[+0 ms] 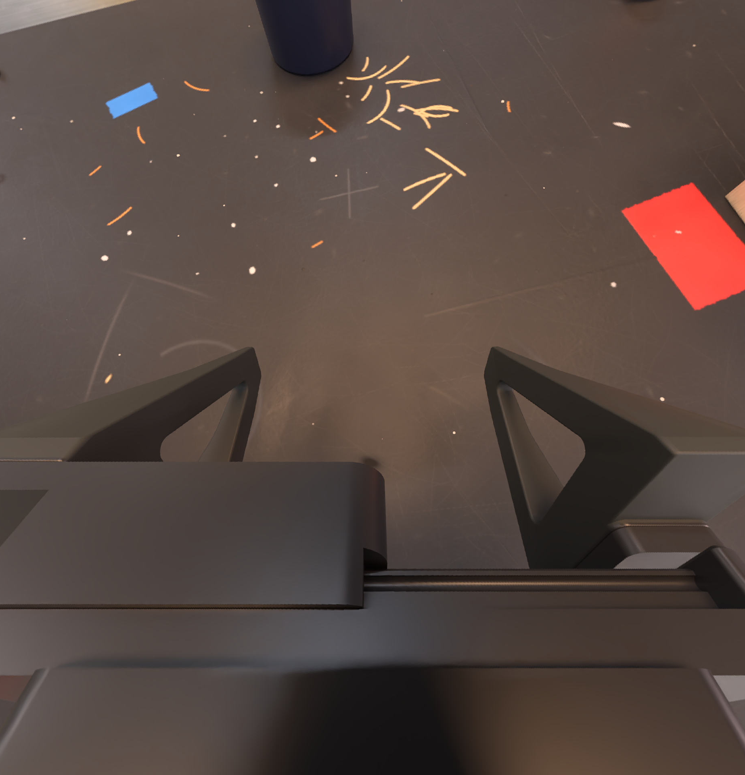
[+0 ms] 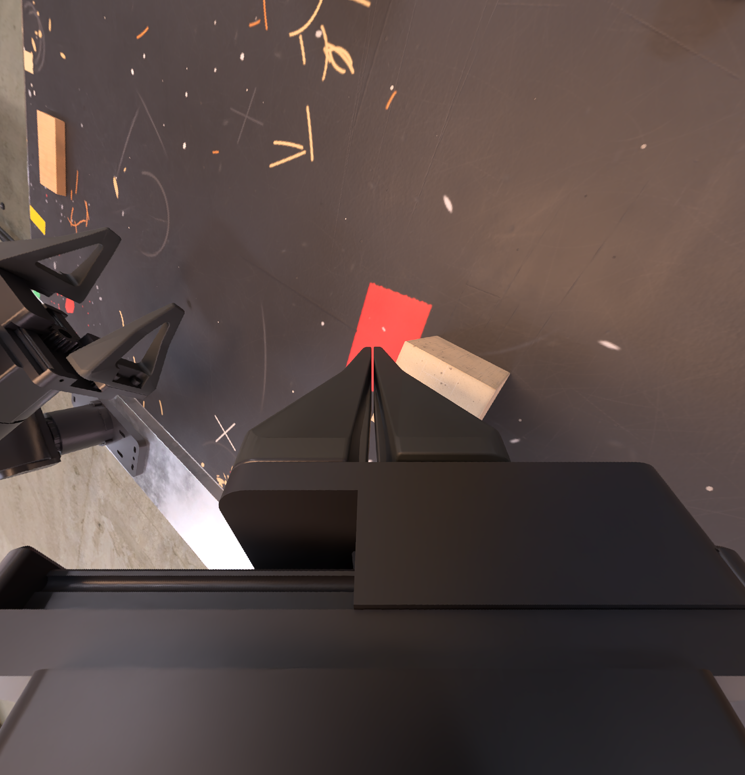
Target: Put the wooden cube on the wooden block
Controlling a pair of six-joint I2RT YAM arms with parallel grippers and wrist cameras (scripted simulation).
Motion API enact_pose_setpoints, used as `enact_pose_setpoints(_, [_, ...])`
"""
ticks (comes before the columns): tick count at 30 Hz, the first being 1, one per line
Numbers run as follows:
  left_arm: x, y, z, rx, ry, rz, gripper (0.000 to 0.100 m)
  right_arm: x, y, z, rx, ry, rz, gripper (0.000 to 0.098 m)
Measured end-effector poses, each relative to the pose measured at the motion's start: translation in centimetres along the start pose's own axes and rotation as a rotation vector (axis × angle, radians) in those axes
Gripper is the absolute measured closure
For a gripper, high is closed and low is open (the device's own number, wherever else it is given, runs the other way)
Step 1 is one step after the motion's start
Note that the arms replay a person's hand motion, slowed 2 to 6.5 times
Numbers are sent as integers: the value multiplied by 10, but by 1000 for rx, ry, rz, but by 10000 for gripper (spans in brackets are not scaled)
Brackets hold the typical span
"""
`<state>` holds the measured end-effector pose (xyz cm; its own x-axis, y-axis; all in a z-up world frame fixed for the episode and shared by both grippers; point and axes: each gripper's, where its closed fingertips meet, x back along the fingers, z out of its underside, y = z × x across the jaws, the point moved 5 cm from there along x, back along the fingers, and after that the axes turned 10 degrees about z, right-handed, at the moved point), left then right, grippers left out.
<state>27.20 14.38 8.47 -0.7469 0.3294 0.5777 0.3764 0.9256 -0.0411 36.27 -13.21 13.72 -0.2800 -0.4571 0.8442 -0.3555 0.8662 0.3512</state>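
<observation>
While the right pincer [image 2: 372, 349] sits pressed together, the pale wooden cube [image 2: 454, 373] lies just beside it.

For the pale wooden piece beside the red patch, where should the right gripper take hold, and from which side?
Probably from above, across its two long side faces. The pale wooden piece lies flat on the table, skewed, beside the red patch, so the top is free. The right gripper is shut with nothing between its jaws and partly covers the piece; it would need to open and turn to match.

Dark scratched tabletop [image 1: 362, 293], metal edge strip [image 2: 182, 482], grey concrete floor [image 2: 69, 524].
</observation>
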Motion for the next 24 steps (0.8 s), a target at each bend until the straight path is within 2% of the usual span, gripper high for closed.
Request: enact_pose_setpoints(24, [-2, -1, 0, -6, 5, 5, 94, 26, -33, 1, -43, -80, 2, 970])
